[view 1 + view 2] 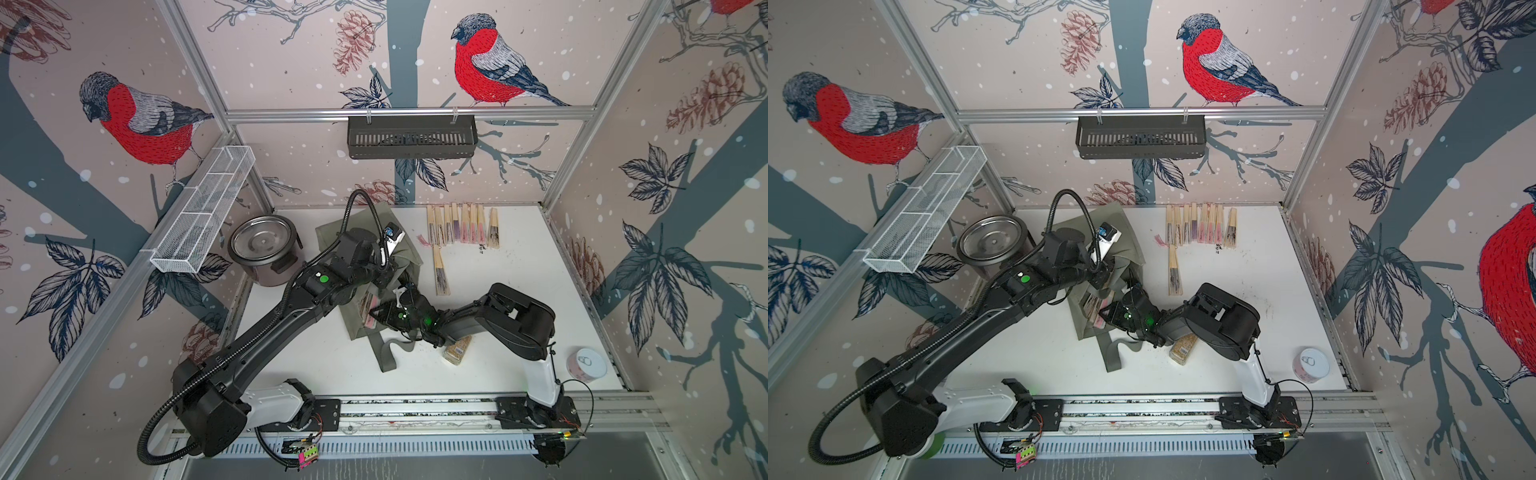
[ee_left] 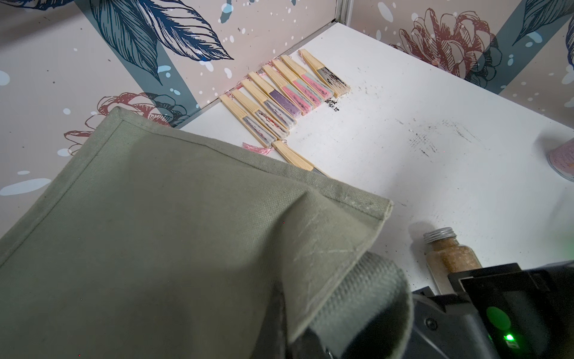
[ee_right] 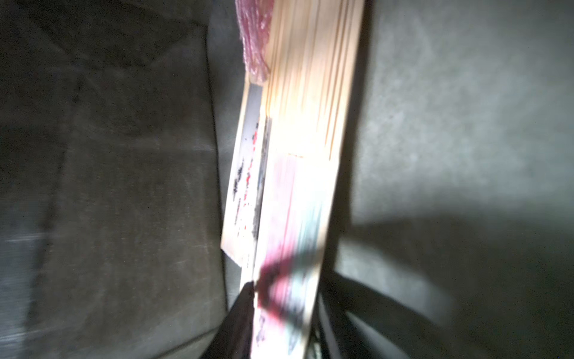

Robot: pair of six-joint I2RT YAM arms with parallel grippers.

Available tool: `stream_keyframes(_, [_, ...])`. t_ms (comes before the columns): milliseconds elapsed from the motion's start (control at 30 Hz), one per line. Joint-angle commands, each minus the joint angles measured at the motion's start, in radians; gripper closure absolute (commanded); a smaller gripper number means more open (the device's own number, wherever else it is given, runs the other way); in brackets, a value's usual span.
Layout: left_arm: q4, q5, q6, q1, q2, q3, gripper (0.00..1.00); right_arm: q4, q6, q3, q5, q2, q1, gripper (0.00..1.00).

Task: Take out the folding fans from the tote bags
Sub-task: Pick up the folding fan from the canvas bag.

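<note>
The olive-grey tote bag (image 1: 409, 257) (image 1: 1129, 245) (image 2: 155, 233) lies slumped mid-table. My left gripper (image 1: 387, 272) (image 1: 1105, 277) is shut on its upper fabric edge, and cloth hides the jaws in the left wrist view. My right gripper (image 1: 374, 311) (image 1: 1106, 311) (image 3: 285, 298) reaches into the bag's mouth. Its fingers are on both sides of a folding fan (image 3: 298, 155) with a pink leaf. A second fan (image 3: 245, 186) lies under it. Several fans (image 1: 461, 224) (image 1: 1200, 224) (image 2: 285, 93) lie in a row at the back, and one more (image 1: 441, 270) (image 1: 1174, 272) sits in front of them.
A steel pot (image 1: 262, 245) stands at the back left. A glass spice jar (image 1: 457, 351) (image 2: 450, 258) lies under the right arm. A pink tin (image 1: 586, 363) sits at the front right. A white wire basket (image 1: 203, 208) and a black rack (image 1: 411, 137) hang on the walls.
</note>
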Motion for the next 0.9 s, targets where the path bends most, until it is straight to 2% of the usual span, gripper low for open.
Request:
stream_keyframes(0, [0.026,0.004,0.013,-0.002,-0.004,0.007,1.00,0.074,0.024,-0.019,-0.034,-0.010,0.001,0.57])
stream_keyframes(300, [0.024,0.010,0.013,-0.003,0.000,0.008,1.00,0.170,0.055,-0.055,-0.038,0.000,0.000,0.57])
stream_keyframes(400, [0.024,0.008,0.013,-0.003,-0.001,0.009,1.00,0.142,0.067,-0.038,-0.052,0.029,-0.009,0.57])
stream_keyframes(500, [0.024,0.005,0.013,-0.004,-0.004,0.006,1.00,0.201,0.102,-0.039,-0.078,0.060,-0.015,0.59])
stream_keyframes(733, [0.024,0.013,0.013,-0.004,0.002,0.009,1.00,0.236,0.105,-0.053,-0.082,0.062,-0.009,0.74])
stream_keyframes(867, [0.022,0.008,0.013,-0.004,-0.002,0.008,1.00,0.258,0.101,-0.071,-0.095,0.027,-0.009,0.79])
